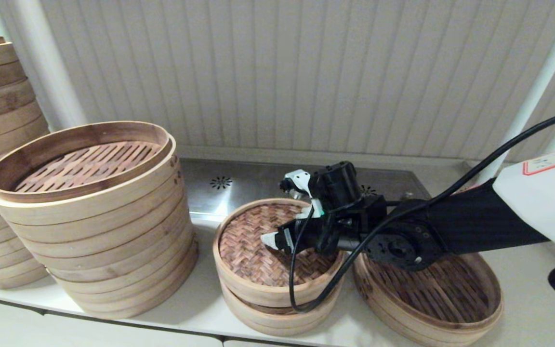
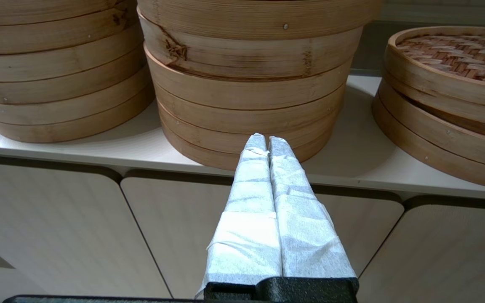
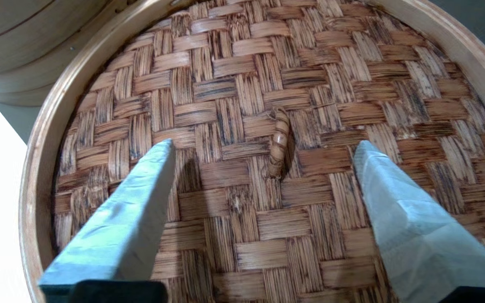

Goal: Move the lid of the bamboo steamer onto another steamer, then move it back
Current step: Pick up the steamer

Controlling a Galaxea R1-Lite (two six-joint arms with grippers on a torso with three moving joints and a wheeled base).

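The right gripper (image 3: 263, 147) hangs spread wide over the round brown herringbone-woven bamboo steamer lid (image 3: 242, 105), grasping nothing. Its small woven loop handle (image 3: 279, 143) lies between the taped fingers (image 3: 141, 202). Whether the tips touch the weave cannot be told. The head and left wrist views show the lid sitting on the small low pale bamboo basket (image 1: 277, 315). The left gripper (image 2: 265, 143), fingers clenched together and empty, is parked before the white counter edge (image 2: 99, 155), near the tall stack of wide bamboo baskets (image 2: 246, 84).
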